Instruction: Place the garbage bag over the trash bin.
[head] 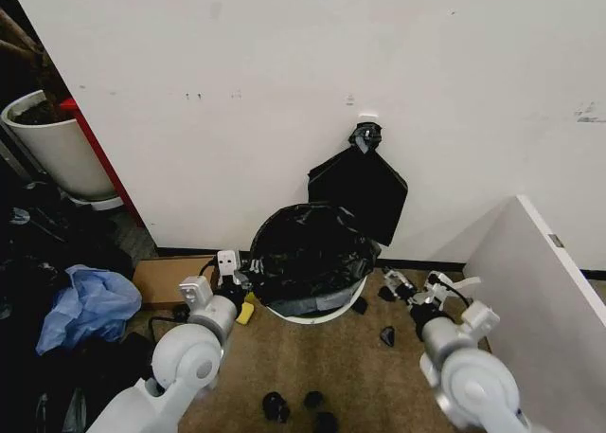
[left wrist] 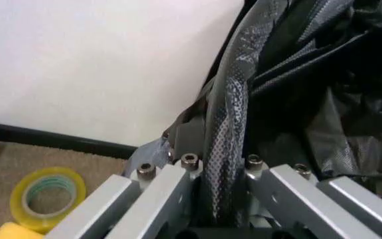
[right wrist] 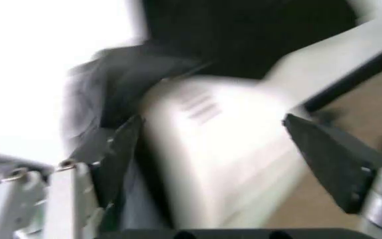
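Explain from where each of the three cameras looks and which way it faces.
Head view: from the robot's head, forward and down at the trash bin by the wall; both arms show.
Left wrist view: on the left arm, looking along the left gripper, shut on a fold of the garbage bag.
Right wrist view: on the right arm, the open right gripper facing the bin's side.
All three share the bag.

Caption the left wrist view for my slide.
Left gripper pinching a fold of the garbage bag beside a yellow tape roll.

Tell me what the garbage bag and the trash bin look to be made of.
Garbage bag: thin glossy black plastic film, judging by its crinkles and grey sheen. Trash bin: smooth white, probably rigid plastic, with an even curved wall below the bag.
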Motion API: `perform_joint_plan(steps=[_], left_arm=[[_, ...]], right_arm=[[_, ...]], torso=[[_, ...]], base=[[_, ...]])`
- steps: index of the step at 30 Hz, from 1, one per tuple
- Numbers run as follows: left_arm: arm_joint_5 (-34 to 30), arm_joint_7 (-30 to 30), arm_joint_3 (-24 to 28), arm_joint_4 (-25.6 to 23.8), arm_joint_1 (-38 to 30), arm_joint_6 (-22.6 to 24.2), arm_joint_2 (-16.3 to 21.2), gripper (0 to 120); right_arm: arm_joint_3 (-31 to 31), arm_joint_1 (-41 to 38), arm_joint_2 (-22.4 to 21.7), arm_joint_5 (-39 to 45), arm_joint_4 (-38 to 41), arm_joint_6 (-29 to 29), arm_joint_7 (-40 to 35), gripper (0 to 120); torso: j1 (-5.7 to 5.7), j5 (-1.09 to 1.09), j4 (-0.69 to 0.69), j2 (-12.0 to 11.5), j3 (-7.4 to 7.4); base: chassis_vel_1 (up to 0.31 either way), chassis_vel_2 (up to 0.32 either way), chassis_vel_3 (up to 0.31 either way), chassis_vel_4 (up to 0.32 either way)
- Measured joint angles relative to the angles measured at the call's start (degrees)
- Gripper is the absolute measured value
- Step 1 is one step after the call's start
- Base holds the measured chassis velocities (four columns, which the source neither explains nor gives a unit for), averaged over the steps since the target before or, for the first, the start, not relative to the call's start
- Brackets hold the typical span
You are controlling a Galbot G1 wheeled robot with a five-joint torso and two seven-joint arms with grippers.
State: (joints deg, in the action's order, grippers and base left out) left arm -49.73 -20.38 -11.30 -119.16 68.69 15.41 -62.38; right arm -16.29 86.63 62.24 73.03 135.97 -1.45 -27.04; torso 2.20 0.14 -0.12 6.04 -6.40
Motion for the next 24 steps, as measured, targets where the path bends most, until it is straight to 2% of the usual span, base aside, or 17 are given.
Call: perform_joint_plan(steps=[2, 5, 18, 24], left_arm=[[-0.6, 0.0, -0.1, 0.3, -0.3, 0.0, -0.5, 1], [-0.9, 0.0, -0.2, 0.2, -0.3, 0.1, -0.8, 1], [-1.4, 0.0, -0.5, -0.8, 0.3, 0.4, -0.5, 1], [-1.9, -0.1, -0.5, -1.5, 0.3, 0.4, -0.3, 1]], right_arm=[[1.9, 3.2, 1.0, -0.5, 3.9, 0.6, 3.0, 91], [3.7, 5.0, 1.4, -2.7, 5.2, 0.7, 6.1, 98], [6.4, 6.1, 2.3, -7.4, 1.9, 4.1, 14.4, 100], [7.1, 6.1, 2.3, -14.4, -1.5, 5.8, 17.2, 100]], torso=[[-0.01, -0.01, 0.0, 0.0, 0.0], [-0.01, 0.0, -0.01, 0.0, 0.0], [-0.01, 0.01, 0.01, 0.0, 0.0], [0.0, 0.01, 0.01, 0.0, 0.0]], base=[[0.0, 0.0, 0.0, 0.0], [0.0, 0.0, 0.0, 0.0], [0.0, 0.0, 0.0, 0.0], [0.0, 0.0, 0.0, 0.0]])
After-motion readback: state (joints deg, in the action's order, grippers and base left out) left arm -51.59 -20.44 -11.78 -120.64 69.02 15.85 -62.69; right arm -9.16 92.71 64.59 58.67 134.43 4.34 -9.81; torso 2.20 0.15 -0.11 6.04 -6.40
